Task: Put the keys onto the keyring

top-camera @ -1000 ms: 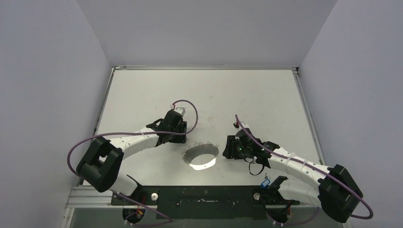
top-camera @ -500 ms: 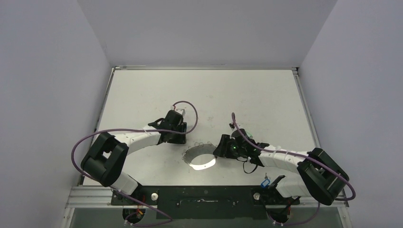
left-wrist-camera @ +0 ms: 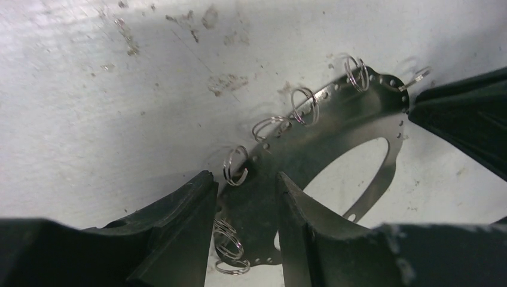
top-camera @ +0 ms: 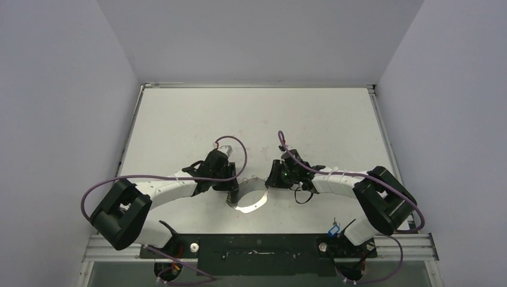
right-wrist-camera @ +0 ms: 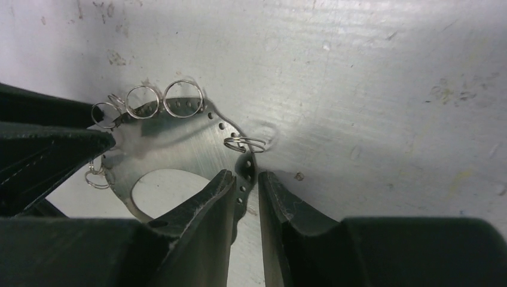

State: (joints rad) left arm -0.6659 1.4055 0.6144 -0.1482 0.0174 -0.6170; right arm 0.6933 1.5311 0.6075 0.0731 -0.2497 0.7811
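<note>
**Two sets of jaws at the keyring, no key threaded**

You have both arms working the keyring (top-camera: 253, 207) itself, so I judge this to be the steadying step before any key goes on. It sits on the surface (top-camera: 239, 119) just beyond the arm bases, and it appears tilted rather than flat. Your left jaws stand partly apart astride its left rim, with the band running through the gap. I cannot tell whether they pinch it. Your right jaws are narrow and straddle the opposite rim beside a row of holes, where contact is equally unclear.

Look closely at the keyring. It is a flat, dull-grey metal band with a big oval opening and small holes punched along its edge. Several little split rings (left-wrist-camera: 304, 104) hang from those holes, all of them bare.

No key shows in either wrist view. A small blue thing (top-camera: 333, 229), on the near side of the keyring by the right arm's base, may be one. Next you need one firm hold on the band, which leaves the other arm free to fetch a key.
</note>
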